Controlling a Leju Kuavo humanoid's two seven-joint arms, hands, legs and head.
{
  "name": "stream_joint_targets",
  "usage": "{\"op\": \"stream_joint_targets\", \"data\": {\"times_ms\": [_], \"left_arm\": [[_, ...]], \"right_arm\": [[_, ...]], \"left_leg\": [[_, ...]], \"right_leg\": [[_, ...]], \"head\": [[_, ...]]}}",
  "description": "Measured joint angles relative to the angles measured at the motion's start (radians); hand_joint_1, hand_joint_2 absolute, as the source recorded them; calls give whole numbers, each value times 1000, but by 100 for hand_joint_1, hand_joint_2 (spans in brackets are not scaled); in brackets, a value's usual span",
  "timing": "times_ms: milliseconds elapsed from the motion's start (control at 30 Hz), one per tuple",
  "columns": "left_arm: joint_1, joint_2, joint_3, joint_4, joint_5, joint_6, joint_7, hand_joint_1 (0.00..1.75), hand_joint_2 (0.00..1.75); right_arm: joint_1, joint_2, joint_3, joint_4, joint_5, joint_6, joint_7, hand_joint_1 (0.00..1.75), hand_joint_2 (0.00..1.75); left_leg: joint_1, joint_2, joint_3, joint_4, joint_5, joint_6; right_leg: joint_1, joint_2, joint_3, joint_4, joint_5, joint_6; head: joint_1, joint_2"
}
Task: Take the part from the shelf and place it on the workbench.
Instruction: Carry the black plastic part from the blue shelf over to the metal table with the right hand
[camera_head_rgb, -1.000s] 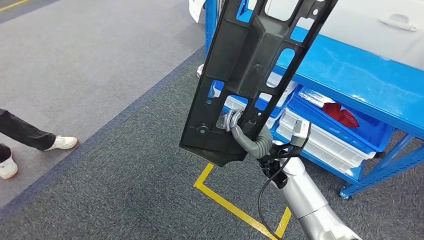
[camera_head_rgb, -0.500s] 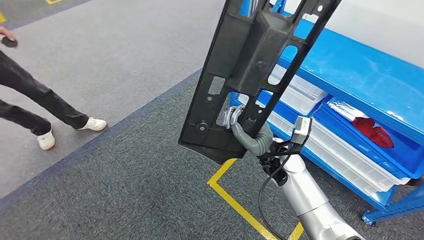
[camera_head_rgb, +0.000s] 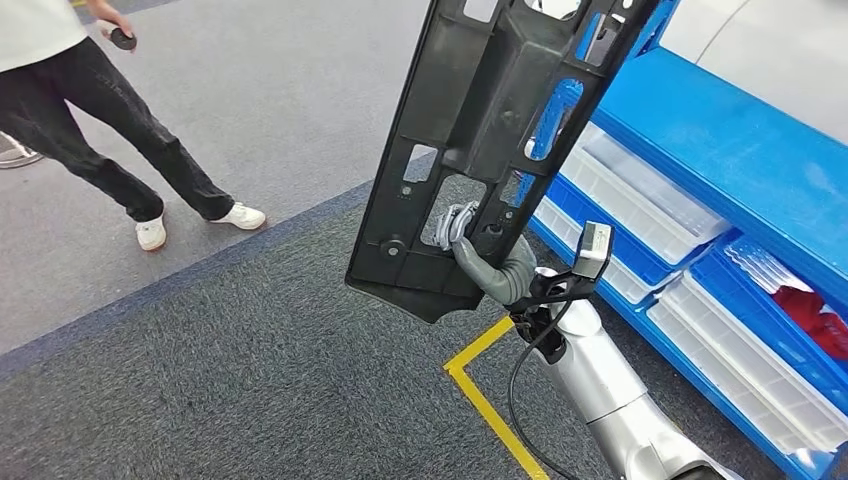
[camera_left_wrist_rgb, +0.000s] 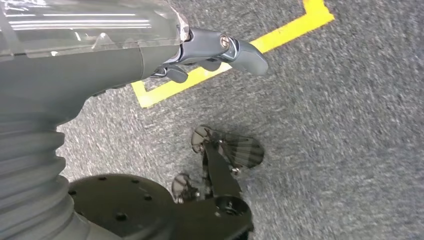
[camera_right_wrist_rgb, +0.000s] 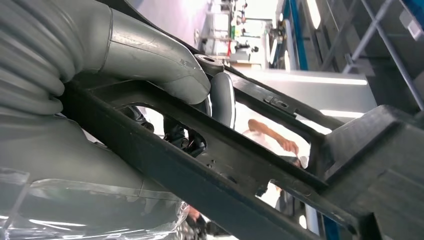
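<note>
Part (camera_head_rgb: 500, 130), long black plastic panel, held upright in air beside blue shelf (camera_head_rgb: 740, 170), right hand (camera_head_rgb: 478, 255) grasping its lower end through cutout. Left hand (camera_left_wrist_rgb: 220, 50) hangs empty over carpet, fingers loose. Carrying step; next: reach workbench, lay part flat.

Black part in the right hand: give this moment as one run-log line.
stage: carrying | right hand: grips black part upright beside blue shelf | left hand: holds nothing, above carpet | person: nearby | workbench placement: not done
</note>
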Motion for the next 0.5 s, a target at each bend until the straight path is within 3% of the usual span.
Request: {"op": "stream_joint_targets", "data": {"times_ms": [33, 67, 133, 200, 267, 300, 367, 433, 500], "left_arm": [[1, 0, 0, 0, 0, 0, 0, 0, 175], [1, 0, 0, 0, 0, 0, 0, 0, 175], [0, 0, 0, 0, -1, 0, 0, 0, 175], [-2, 0, 0, 0, -1, 0, 0, 0, 175], [-1, 1, 0, 0, -2, 0, -1, 0, 175], [1, 1, 0, 0, -3, 0, -1, 0, 175], [3, 2, 0, 0, -4, 0, -1, 0, 175], [-1, 2, 0, 0, -5, -1, -1, 0, 175], [-2, 2, 0, 0, -6, -1, -1, 0, 175]], "right_arm": [[0, 0, 1, 3, 0, 0, 0, 175, 175], [-1, 0, 1, 5, -1, 0, 0, 175, 175], [-3, -1, 2, 8, -2, 0, 0, 175, 175], [-5, -1, 3, 10, -2, 0, -1, 175, 175], [-5, 0, 6, 10, -3, -2, -3, 175, 175], [-5, 0, 6, 10, -3, -3, -3, 175, 175], [-6, 1, 7, 10, -4, -5, -3, 175, 175], [-4, 2, 7, 11, -4, -5, -5, 175, 175], [0, 1, 7, 12, -4, -6, -5, 175, 175]], "left_leg": [[0, -14, 0, 2, 0, -1], [0, -27, 0, 4, 0, -2], [0, -51, -5, 11, -1, -8], [2, -73, -16, 16, 2, -20], [5, -94, -25, 13, 8, -35], [5, -88, -28, 16, 7, -41], [2, -37, -51, 65, -26, -49], [4, 17, -107, 191, -93, -54], [8, 29, -151, 293, -128, -60]], "right_leg": [[-1, 2, 5, -12, 19, -1], [-3, 7, 28, -63, 54, -3], [-7, 49, 91, -201, 117, -9], [-9, 84, 120, -273, 135, -13], [-8, 72, 121, -281, 134, -20], [-8, 60, 124, -287, 137, -26], [-10, 33, 129, -298, 143, -39], [-7, 5, 130, -300, 143, -46], [-4, -25, 130, -299, 142, -47]], "head": [[0, 0], [0, 0], [0, 0], [0, 0], [0, 0], [0, 0], [-1, 0], [-2, 0], [-2, 0]]}}
